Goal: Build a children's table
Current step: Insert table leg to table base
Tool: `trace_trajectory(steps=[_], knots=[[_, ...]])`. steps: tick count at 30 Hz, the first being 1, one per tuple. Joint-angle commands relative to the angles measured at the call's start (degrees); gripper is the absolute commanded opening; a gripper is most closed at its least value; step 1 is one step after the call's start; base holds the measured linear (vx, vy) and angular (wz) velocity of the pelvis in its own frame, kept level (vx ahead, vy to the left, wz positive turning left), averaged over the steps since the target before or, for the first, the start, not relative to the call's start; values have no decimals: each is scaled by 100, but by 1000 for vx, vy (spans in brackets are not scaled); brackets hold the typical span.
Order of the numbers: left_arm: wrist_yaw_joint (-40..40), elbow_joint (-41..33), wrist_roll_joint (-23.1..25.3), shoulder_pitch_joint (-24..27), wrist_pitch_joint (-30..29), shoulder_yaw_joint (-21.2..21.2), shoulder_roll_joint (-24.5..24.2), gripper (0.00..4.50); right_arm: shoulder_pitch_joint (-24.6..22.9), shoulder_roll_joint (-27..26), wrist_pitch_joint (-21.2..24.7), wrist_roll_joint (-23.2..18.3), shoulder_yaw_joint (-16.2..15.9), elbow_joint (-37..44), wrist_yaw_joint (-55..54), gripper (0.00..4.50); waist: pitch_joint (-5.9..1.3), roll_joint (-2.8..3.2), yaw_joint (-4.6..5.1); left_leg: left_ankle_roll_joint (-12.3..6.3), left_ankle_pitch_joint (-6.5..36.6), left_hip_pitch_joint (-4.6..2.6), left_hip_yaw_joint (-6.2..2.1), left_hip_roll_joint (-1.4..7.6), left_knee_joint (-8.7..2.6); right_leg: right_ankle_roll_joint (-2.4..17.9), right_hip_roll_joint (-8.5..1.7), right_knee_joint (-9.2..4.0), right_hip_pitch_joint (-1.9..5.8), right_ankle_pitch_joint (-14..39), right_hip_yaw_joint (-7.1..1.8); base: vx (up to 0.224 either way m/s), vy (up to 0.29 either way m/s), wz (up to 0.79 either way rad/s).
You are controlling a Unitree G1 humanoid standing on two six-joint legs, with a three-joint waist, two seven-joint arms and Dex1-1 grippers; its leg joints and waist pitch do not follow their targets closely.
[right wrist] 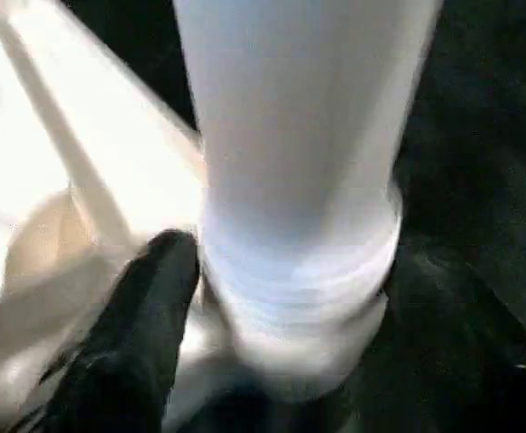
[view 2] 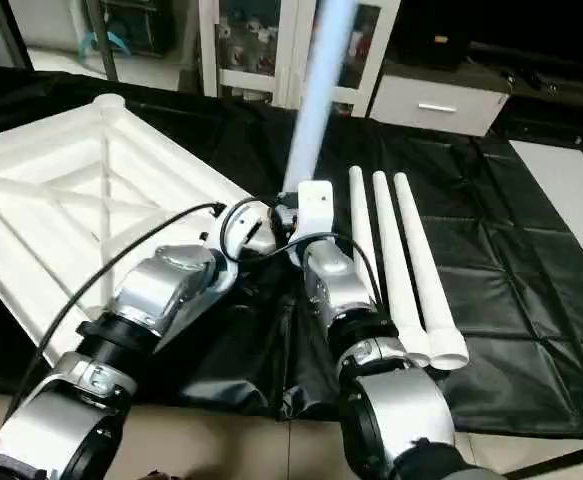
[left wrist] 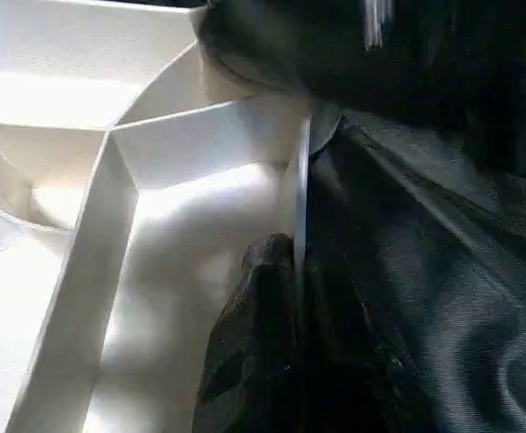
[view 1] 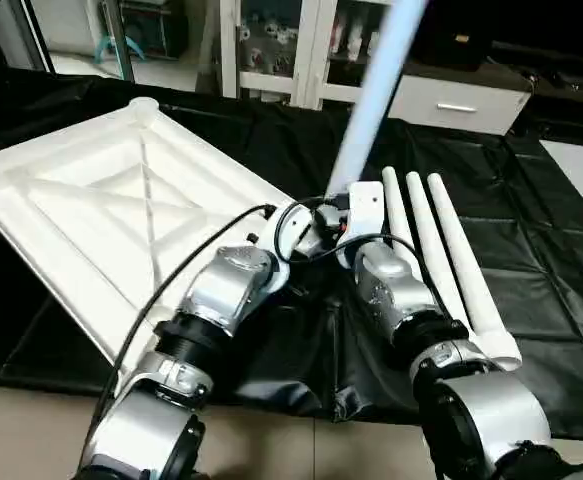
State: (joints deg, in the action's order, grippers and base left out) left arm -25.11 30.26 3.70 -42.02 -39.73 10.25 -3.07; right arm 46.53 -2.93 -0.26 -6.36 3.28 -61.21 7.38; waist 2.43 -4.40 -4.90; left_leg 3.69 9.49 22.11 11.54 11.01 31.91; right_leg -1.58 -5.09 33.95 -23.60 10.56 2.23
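Observation:
The children's table lies in parts on the black cover. Its white tabletop [view 1: 101, 200] rests upside down at the left, ribbed underside up. One white leg [view 1: 371, 110] stands tilted and blurred at the tabletop's near right corner, its ringed lower end [right wrist: 299, 298] close to the rim. Three more legs [view 1: 441, 260] lie side by side to the right. My left gripper [left wrist: 294, 271] is shut on the tabletop's thin rim at that corner. My right gripper [view 1: 349, 205] sits at the base of the standing leg.
The black cover [view 1: 531, 250] ends at the front, with beige floor [view 1: 31, 430] below. A white drawer unit [view 1: 461, 100] and glass-fronted cabinets [view 1: 271, 40] stand behind the worktable. A black cable [view 1: 171, 290] loops over my left forearm.

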Motion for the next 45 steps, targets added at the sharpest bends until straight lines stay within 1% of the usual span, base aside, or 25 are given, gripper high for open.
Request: trace_trajectory(steps=[1,2,3,4,5,7,9,10,15,17,18,20,21,25,26,30,31,33,34,35,36,38,40,42,45], knots=[[-121,-454,-237,-224,390,-193,16,0,-103,56,150,-3,-86,115,188,371,-406,-16,-33,-456,209,-118,-60,180,-232,1364,-256,-162,313,-772,-165,0,0,0],[-166,-454,-231,-201,400,-185,-24,0,-220,114,198,13,-146,396,413,371,-401,-12,-56,-576,9,-120,-46,173,-208,1437,-235,-143,299,-1083,-161,0,0,0],[-187,-452,-230,-190,405,-184,-43,0,-294,148,246,20,-187,559,514,371,-395,-10,-62,-629,-6,-130,-33,170,-196,1477,-236,-142,280,-1147,-160,0,0,0],[-200,-454,-232,-183,405,-181,-54,0,-334,165,270,29,-205,642,573,371,-384,-3,-60,-694,54,-113,-37,171,-204,1513,-245,-148,294,-1085,-159,0,0,0],[-225,-457,-233,-171,401,-169,-77,0,-426,202,352,19,-235,838,685,371,-384,-4,-60,-699,95,-119,-38,180,-203,1526,-253,-155,293,-1020,-160,0,0,0],[-279,-482,-241,-137,385,-142,-129,0,-668,300,579,-18,-298,1347,909,371,-373,8,-72,-677,176,-122,-50,188,-212,1520,-252,-166,304,-841,-158,0,0,0],[-300,-496,-246,-119,382,-128,-154,0,-801,362,695,-31,-337,1622,1010,371,-374,-4,-70,-621,258,-127,-57,196,-218,1497,-257,-177,308,-690,-155,0,0,0],[-321,-508,-248,-108,375,-117,-167,0,-874,403,758,-41,-362,1775,1058,371,-370,14,-67,-574,324,-139,-56,201,-223,1516,-259,-184,294,-580,-156,0,0,0],[-493,-582,-248,-46,322,-38,-265,0,-1292,650,1184,-145,-465,2787,1377,371,-365,-3,-82,-517,304,-127,-61,187,-213,1490,-253,-175,310,-639,-163,0,0,0],[-544,-589,-243,-33,317,-13,-296,0,-1347,706,1252,-150,-477,2954,1426,371,-368,-3,-96,-510,304,-136,-61,187,-206,1490,-255,-172,302,-606,-160,0,0,0],[-611,-596,-237,-14,312,17,-337,0,-1411,767,1390,-164,-472,3175,1471,371,-361,23,-92,-496,333,-128,-69,185,-213,1492,-255,-175,303,-559,-161,0,0,0],[-831,-658,-221,78,308,122,-474,0,-1541,1017,1740,-187,-494,3687,1687,371,-363,23,-118,-450,371,-144,-68,190,-209,1463,-247,-178,301,-530,-163,0,0,0],[-837,-660,-222,81,308,125,-478,0,-1544,1026,1749,-189,-496,3699,1698,371,-362,20,-123,-441,367,-139,-72,186,-209,1452,-242,-177,307,-532,-161,0,0,0],[-1119,-761,-234,234,332,227,-668,0,-1728,1420,2195,-403,-510,4246,2250,371,-352,42,-166,-358,527,-158,-70,195,-214,1425,-247,-189,293,-383,-164,0,0,0],[-1260,-812,-255,304,326,281,-741,0,-1797,1555,2299,-479,-523,4382,2466,402,-356,34,-179,-340,551,-153,-77,196,-215,1423,-250,-186,303,-373,-161,0,0,0],[-1614,-921,-299,443,323,445,-904,0,-1904,1758,2499,-612,-536,4617,2799,428,-344,22,-194,-271,696,-148,-75,192,-219,1407,-264,-205,291,-111,-164,0,0,0],[-1814,-1006,-327,531,324,544,-992,0,-1948,1872,2518,-650,-576,4702,3000,441,-343,18,-205,-260,727,-141,-81,201,-222,1378,-274,-204,301,-30,-168,0,0,0],[-1958,-1070,-346,594,327,613,-1056,0,-1981,1963,2554,-682,-608,4782,3143,441,-327,23,-198,-195,882,-149,-86,206,-240,1345,-272,-227,280,225,-163,0,0,0],[-2145,-1168,-359,677,354,718,-1147,0,-2004,2080,2537,-696,-646,4842,3310,441,-323,39,-217,-140,1027,-174,-86,216,-246,1314,-282,-252,258,435,-167,0,0,0],[-2380,-1298,-367,781,369,853,-1273,0,-2028,2223,2488,-735,-671,4904,3538,441,-315,40,-218,-88,1126,-161,-95,227,-262,1273,-286,-255,266,567,-168,0,0,0],[-2555,-1402,-372,871,381,960,-1378,0,-2049,2365,2408,-766,-694,4947,3777,441,-300,49,-229,-19,1292,-189,-92,232,-276,1225,-281,-280,235,770,-167,0,0,0],[-2679,-1471,-372,937,398,1033,-1456,0,-2068,2484,2349,-800,-713,4975,3979,441,-281,60,-248,72,1564,-213,-99,239,-300,1152,-290,-319,220,1112,-173,0,0,0],[-2930,-1567,-366,1048,486,1169,-1603,0,-2089,2663,2193,-812,-731,4987,4271,441,-286,41,-274,124,1636,-207,-105,237,-304,1077,-299,-327,217,1215,-179,0,0,0],[-3011,-1604,-364,1079,513,1211,-1652,0,-2096,2708,2163,-814,-730,4999,4343,441,-292,50,-299,143,1628,-216,-108,237,-303,1059,-302,-319,209,1194,-177,0,0,0],[-3366,-1729,-362,1240,561,1416,-1901,0,-2185,3048,2179,-929,-867,5186,4993,441,-305,44,-322,94,1504,-199,-113,232,-293,1078,-293,-289,237,1016,-170,0,0,0]])
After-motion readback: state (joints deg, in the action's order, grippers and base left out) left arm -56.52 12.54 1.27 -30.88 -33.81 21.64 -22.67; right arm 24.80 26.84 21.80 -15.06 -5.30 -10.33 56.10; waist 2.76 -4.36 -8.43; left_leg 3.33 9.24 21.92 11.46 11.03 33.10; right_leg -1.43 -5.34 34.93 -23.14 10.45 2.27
